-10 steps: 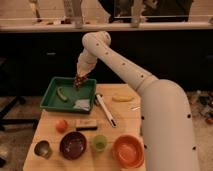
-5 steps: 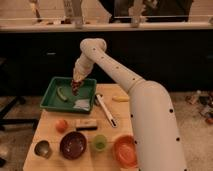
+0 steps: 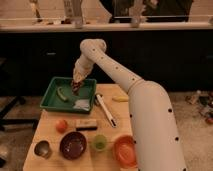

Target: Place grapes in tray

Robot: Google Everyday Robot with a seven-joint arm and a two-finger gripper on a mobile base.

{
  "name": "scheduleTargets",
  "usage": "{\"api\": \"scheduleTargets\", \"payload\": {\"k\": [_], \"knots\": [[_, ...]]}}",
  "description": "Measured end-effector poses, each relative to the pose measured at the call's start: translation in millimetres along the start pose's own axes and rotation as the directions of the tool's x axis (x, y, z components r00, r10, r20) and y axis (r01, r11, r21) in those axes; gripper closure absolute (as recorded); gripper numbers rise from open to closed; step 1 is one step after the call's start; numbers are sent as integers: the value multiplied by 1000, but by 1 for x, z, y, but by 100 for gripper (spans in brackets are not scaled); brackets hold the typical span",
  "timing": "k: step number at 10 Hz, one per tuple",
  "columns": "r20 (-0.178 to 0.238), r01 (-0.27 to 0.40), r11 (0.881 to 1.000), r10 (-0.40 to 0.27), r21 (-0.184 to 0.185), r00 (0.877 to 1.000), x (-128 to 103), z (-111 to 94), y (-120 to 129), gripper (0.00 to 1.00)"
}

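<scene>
One bunch of grapes (image 3: 76,87) was at your opening tool (image 3: 77,83), directly above the tray (image 3: 50,97), upper left of frame.

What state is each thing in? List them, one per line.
end effector: over the tray
grapes: at the end effector, above the tray
tray: on the table, holding a green item and a pale item
purple bowl: upright, looks empty
orange bowl: upright, partly hidden by the arm
green cup: upright
metal cup: upright
round orange fruit: resting on the table
</scene>
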Motion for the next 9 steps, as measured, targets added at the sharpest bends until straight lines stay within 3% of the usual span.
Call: {"api": "scheduleTargets", "payload": {"k": [3,9], "knots": [[0,-1,1000,1,0,1000,1,0,0,32],[0,0,1000,0,0,1000,0,0,0,28]]}}
